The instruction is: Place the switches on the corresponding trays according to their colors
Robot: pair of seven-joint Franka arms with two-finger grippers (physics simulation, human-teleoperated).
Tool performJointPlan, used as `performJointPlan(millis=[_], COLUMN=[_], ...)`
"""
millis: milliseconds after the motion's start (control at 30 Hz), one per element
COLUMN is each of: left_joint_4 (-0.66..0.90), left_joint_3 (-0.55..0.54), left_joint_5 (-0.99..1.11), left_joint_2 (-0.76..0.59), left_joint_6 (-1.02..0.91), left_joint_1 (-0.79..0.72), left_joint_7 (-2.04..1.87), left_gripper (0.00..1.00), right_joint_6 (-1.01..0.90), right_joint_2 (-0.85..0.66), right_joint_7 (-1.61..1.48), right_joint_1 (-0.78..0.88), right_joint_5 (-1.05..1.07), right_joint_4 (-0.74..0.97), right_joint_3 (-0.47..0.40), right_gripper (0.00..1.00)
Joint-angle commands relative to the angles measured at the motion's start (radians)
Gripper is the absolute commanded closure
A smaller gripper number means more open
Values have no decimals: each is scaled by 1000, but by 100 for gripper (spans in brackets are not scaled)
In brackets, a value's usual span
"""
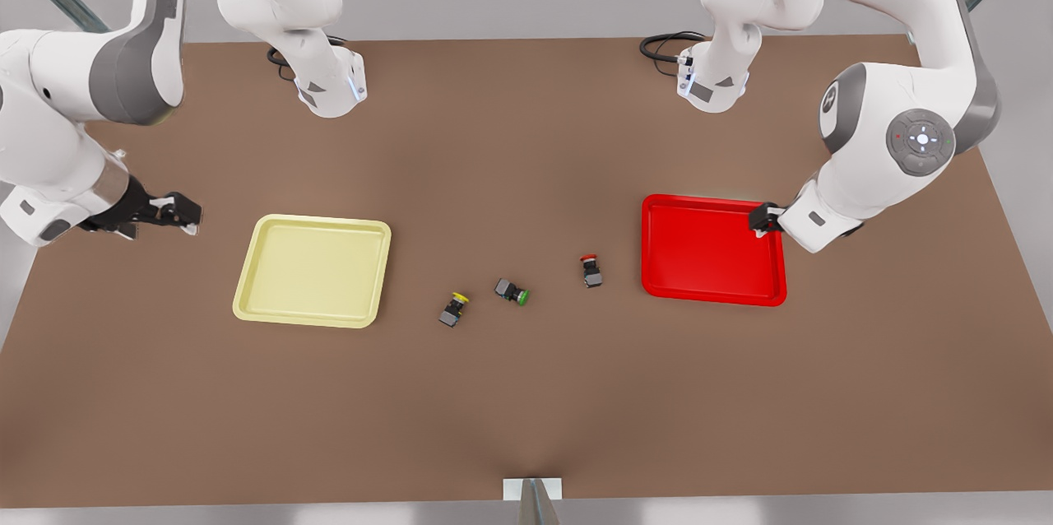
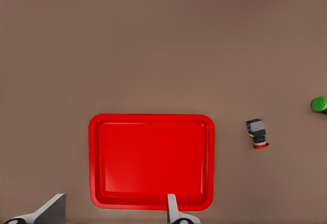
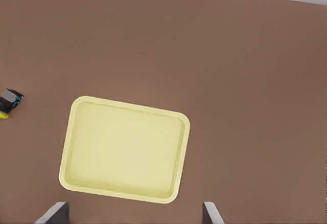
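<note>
Left hand (image 1: 767, 219) hovered over the red tray's (image 1: 712, 250) far-right corner in the front view, fingers (image 2: 172, 209) spread wide, holding nothing. Right hand (image 1: 177, 212) hung beside the yellow tray (image 1: 313, 270), open too — both trays bare. All three switches lay on the bench (image 1: 526, 393) between the trays: yellow (image 1: 454, 308), green (image 1: 512, 291), red (image 1: 591, 271) nearest its tray.

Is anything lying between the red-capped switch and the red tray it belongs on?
Nothing visible does. The red-capped switch lies on bare table just off the red tray, on the front view's left of it. The green-capped switch and yellow-capped switch lie farther away, on the opposite side.
</note>
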Motion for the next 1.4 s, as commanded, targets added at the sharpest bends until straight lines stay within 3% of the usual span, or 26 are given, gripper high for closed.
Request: performJointPlan(millis=[0,67,133,167,233,333,433,567,667,700,933,967,1100,1367], left_joint_4=[0,0,3,89,127,34,-75,-192,-216,-215,-225,-225,-222,-221], left_joint_3=[0,-3,-8,-43,-146,-147,-147,-153,-153,-153,-153,-153,-155,-167], left_joint_5=[3,3,-5,-47,-57,-61,-70,-135,-129,-132,-126,-126,-135,-130], left_joint_2=[0,28,132,219,302,327,353,378,420,437,473,473,477,499], left_joint_6=[-1,-67,-72,-70,31,264,436,566,588,609,614,614,628,680], left_joint_1=[0,0,-129,-159,-181,-218,-224,-238,-259,-277,-256,-254,-244,-244], left_joint_7=[1,1,-95,-267,-560,-704,-767,-760,-753,-755,-749,-749,-747,-675], left_gripper=[0,0,0,0,0,0,0,0,0,0,0,0,0,0], right_joint_6=[0,20,25,23,14,-15,14,215,541,603,638,620,617,555], right_joint_2=[0,2,37,37,74,149,215,313,321,345,506,581,710,759], right_joint_7=[0,0,0,-6,-11,-94,319,913,1045,1055,1045,1061,1129,1132], right_joint_1=[9,9,20,18,20,32,124,184,244,242,212,222,230,254], right_joint_5=[1,2,-5,-1,1,21,57,108,105,105,104,96,30,-107], right_joint_4=[0,0,-1,-3,-5,-9,-14,-81,-294,-316,-227,-100,40,37], right_joint_3=[0,0,5,44,121,140,143,143,144,183,284,301,362,377], right_gripper=[0,0,0,0,0,0,0,0,0,0,0,0,0,0])
